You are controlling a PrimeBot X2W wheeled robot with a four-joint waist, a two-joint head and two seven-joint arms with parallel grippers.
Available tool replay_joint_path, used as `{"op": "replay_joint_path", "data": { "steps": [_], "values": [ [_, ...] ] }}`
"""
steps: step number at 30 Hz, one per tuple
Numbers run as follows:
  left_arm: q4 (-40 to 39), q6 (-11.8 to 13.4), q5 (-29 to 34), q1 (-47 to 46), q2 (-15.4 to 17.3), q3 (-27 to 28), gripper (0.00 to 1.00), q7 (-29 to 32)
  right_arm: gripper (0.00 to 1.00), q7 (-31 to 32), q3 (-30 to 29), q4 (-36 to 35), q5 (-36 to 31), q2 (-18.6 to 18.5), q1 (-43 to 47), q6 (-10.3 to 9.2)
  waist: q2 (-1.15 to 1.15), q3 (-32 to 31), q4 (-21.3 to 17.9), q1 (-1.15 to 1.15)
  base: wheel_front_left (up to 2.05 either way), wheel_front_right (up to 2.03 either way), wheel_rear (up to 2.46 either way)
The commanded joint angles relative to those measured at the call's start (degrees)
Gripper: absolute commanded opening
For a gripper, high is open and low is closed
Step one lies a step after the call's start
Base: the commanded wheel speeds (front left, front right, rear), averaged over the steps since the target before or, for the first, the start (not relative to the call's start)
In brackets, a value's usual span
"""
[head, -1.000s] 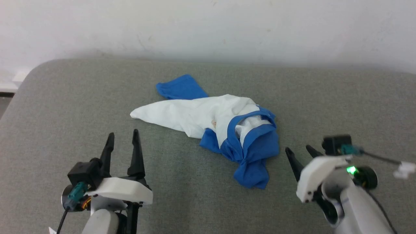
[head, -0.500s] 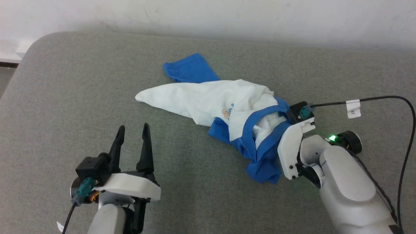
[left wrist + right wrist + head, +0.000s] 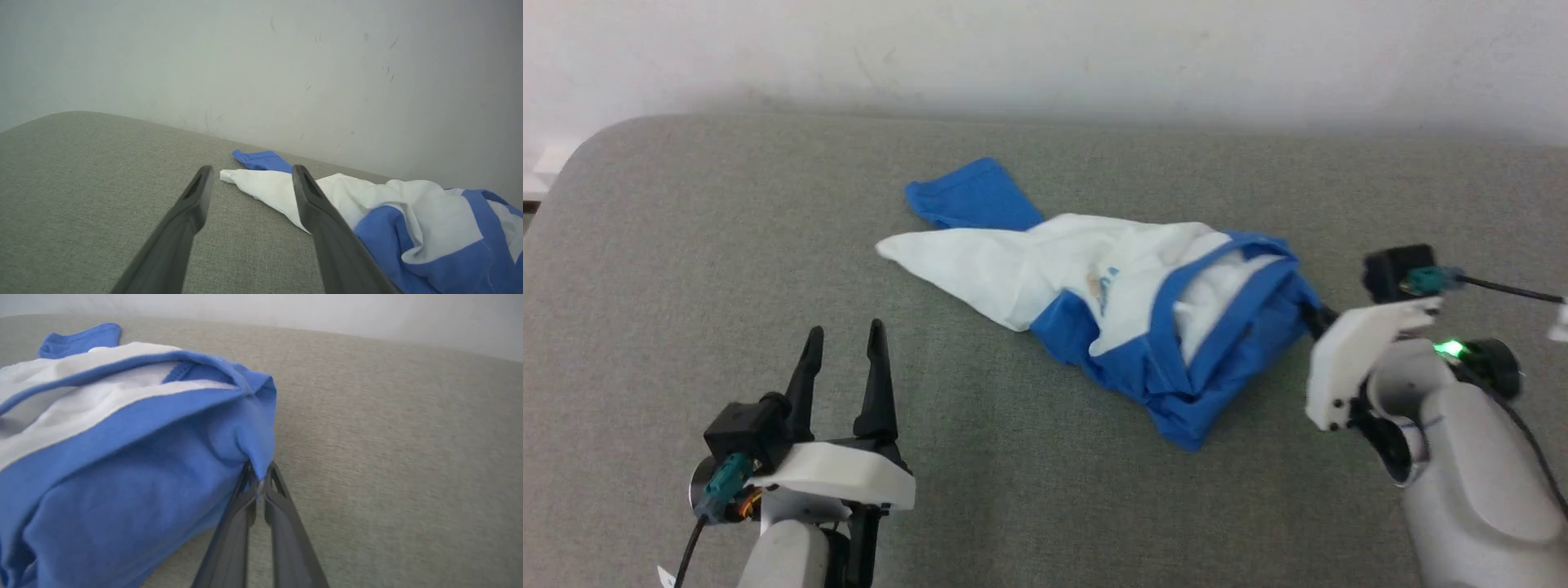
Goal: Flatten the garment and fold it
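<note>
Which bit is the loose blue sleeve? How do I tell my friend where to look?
Find the big grey padded surface by the pale wall, then the crumpled white-and-blue shirt in its middle. The sleeve end is the flat blue piece sticking out on the shirt's far side. The other blue cloth is bunched nearer the robot, with the right pincer shut on it.

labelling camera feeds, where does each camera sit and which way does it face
head view: on the head, looking forward and down at the garment on the grey cushion; left gripper lower left, right forearm lower right.
left wrist view: on the left wrist, low, facing the wall between its open fingers.
right wrist view: on the right wrist, looking along the right gripper, shut on the garment's blue edge.
shared: all three show garment and cushion.
</note>
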Motion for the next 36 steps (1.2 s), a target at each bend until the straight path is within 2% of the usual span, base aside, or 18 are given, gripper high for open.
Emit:
{"op": "replay_joint_path", "data": {
  "steps": [1,7,10,11,12,17,20,24,30,33,36],
  "values": [
    [0.13,-0.61,0.43,0.53,-0.24,0.31,1.0,-0.27,0.0,-0.34,-2.22,-0.95,-0.55,-0.86,2.24,-0.12,0.0,-1.67,-1.8,0.0,0.0,0.0,0.0],
    [0.58,-1.18,0.7,1.19,-0.37,0.61,1.0,-0.27,0.0,2.89,-16.03,-7.24,-4.59,-0.45,12.52,-0.12,0.0,-2.75,-3.85,0.0,0.0,0.0,0.0],
    [0.91,-1.25,0.62,1.23,-0.42,0.36,1.0,-0.27,0.0,5.7,-18.97,-9.28,-5.03,0.89,16.07,-0.12,0.0,-2.94,-4.69,0.0,0.0,0.0,0.0],
    [1.16,-1.38,0.44,1.24,-0.43,0.19,1.0,-0.27,0.17,5.45,-19.22,-10.37,-4.47,1.24,16.61,-0.12,0.0,-2.95,-4.95,0.0,0.0,0.0,0.0],
    [1.47,-1.58,0.22,1.14,-0.44,-0.08,1.0,-0.27,1.0,4.81,-19.54,-11.48,-4.02,1.48,17.05,-0.12,0.0,-2.98,-5.16,0.0,0.0,0.0,0.0],
    [3.36,-3.55,-2.5,-1.59,-0.48,-4.18,1.0,0.22,1.0,-1.59,-23.88,-16.04,-0.5,1.91,18.15,-0.12,0.0,-3.08,-5.76,0.0,0.0,0.0,0.0],
    [4.66,-4.82,-4.74,-6.49,-0.48,-9.41,1.0,4.02,1.0,-4.76,-25.57,-17.09,0.72,1.93,18.87,-0.12,0.0,-2.59,-5.9,0.0,0.0,0.0,0.0],
    [10.11,-5.2,-4.54,-15.84,-0.41,-14.41,1.0,15.11,1.0,-6.12,-25.41,-18.06,1.55,1.94,19.03,-0.12,0.0,-1.26,-6.9,0.0,0.0,0.0,0.0],
    [21.75,-5.98,1.87,-30.35,3.19,-22.16,1.0,36.17,1.0,-6.49,-22.59,-19.74,3.0,1.94,18.04,-0.12,0.0,1.96,-9.82,0.0,0.0,0.0,0.0],
    [25.68,-6.62,3.31,-34.3,4.37,-25.1,1.0,42.21,1.0,-6.9,-21.74,-19.84,4.02,1.94,17.8,-0.12,0.0,3.49,-11.29,0.0,0.0,0.0,0.0],
    [28.13,-7.07,3.27,-36.33,4.89,-27.51,1.0,44.81,1.0,-7.4,-21.53,-19.42,4.72,1.94,17.72,-0.12,0.0,4.9,-12.32,0.0,0.0,0.0,0.0]
  ]
}}
